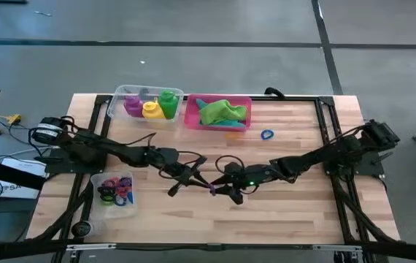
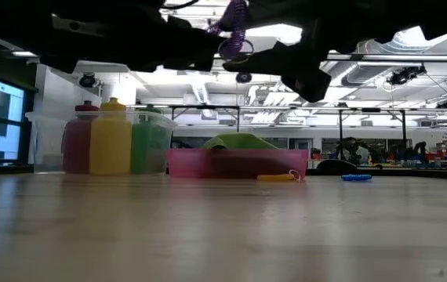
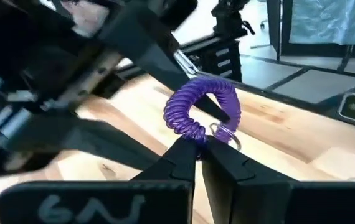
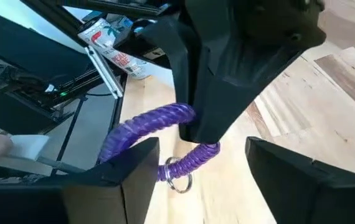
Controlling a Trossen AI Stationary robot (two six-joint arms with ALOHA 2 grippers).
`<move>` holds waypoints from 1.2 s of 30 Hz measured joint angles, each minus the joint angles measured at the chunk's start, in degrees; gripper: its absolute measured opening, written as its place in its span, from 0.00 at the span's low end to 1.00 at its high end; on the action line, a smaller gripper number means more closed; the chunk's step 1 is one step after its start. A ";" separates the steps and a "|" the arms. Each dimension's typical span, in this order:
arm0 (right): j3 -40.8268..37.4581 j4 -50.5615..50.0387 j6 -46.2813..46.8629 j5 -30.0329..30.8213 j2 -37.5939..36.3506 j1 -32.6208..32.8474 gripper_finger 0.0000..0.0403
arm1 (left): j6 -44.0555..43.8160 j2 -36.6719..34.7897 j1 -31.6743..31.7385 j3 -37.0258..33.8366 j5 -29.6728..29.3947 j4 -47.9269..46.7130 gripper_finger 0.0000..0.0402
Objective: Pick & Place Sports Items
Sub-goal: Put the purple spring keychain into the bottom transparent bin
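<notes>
Two grippers meet above the middle of the wooden tabletop, nearer its front edge. The left gripper (image 3: 197, 152) has its dark fingers pressed together, pinching a purple coiled ring (image 3: 201, 113), springy plastic with a small metal loop. The right gripper (image 4: 203, 163) stands spread on either side of that same coil (image 4: 149, 130), one finger (image 4: 134, 171) against it. A blue coiled ring (image 1: 267, 134) lies near the pink tray (image 1: 190, 117).

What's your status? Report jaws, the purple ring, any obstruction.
Left gripper shut on purple coil ring, held above mid-table. Right gripper open around the ring, jaws not closed. Nothing in the way.
</notes>
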 joint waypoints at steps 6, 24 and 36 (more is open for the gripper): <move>0.00 -0.02 -0.21 2.15 0.00 0.00 0.47 | -1.39 -2.11 0.00 0.00 0.02 -5.46 0.00; 0.00 -6.45 -0.46 13.45 0.00 0.00 0.47 | -23.77 -20.59 -0.03 0.00 0.09 -37.28 0.00; 0.00 -9.46 -0.46 13.21 0.00 0.00 0.47 | -44.32 -42.32 -6.58 0.00 0.26 -70.14 0.00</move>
